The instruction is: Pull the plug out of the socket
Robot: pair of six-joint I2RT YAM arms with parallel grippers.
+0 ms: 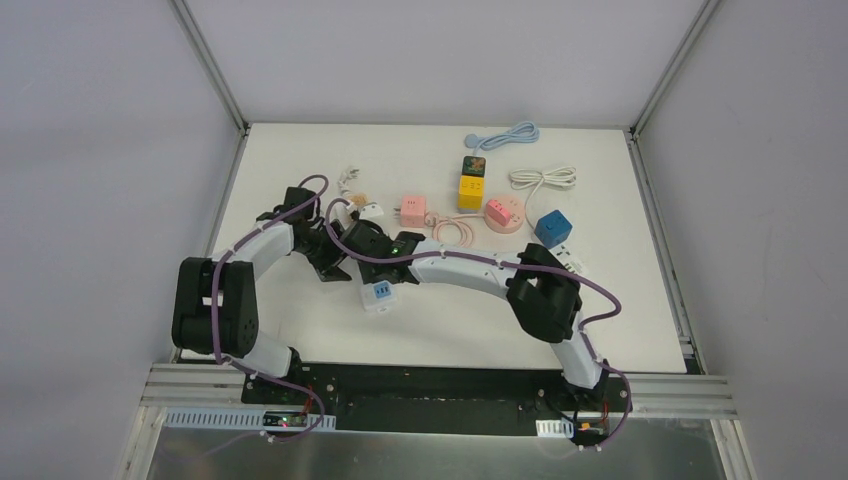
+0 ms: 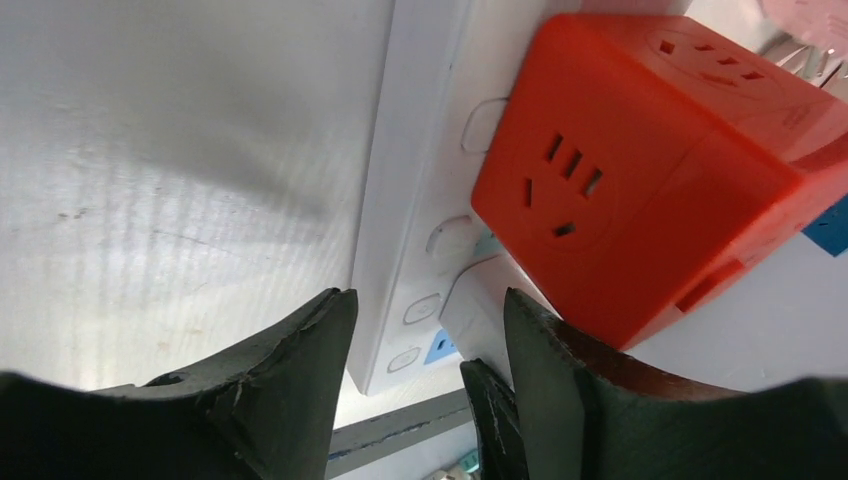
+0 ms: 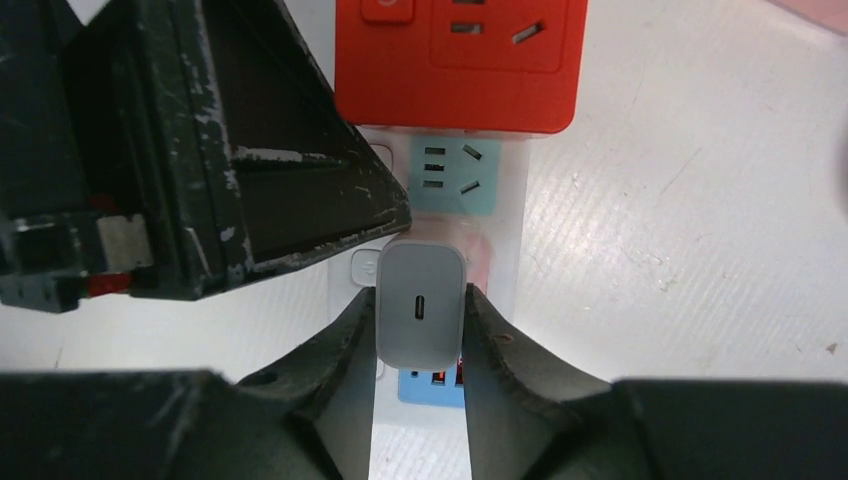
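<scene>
Pinching the white plug (image 3: 421, 305) from both sides, the right fingers (image 3: 345, 345) sit flat against its flanks, low on the body. The plug stands seated in the strip (image 2: 410, 150), its base flush with the face as far as the right wrist view shows. So the grip looks made and the pull itself is not yet done: that is all that is left.

The left fingers (image 2: 300, 350) are spread astride the strip's end, one on the tabletop side and one by the plug. Whether they press its sides I cannot tell. I judge they are there to hold the strip down against the pull.

Room around the plug is tight. In the right wrist view the left fingers' dark housing crowds in at 10 o'clock, its tip just beside the plug. The orange cube (image 3: 455, 60) sits on the strip at 12 o'clock, one teal socket face between it and the plug. At 3 o'clock bare tabletop (image 3: 680, 250) lies open. Straight up off the strip seems the free way out; a tilt towards 10 or 12 risks a knock.

From above, both arms meet left of the tabletop's middle. The tabletop's left edge is near at 9 o'clock, the strip's blue-socketed end lies just beside them at 6, and the other cubes and cords are well apart at 1 to 2 o'clock.
</scene>
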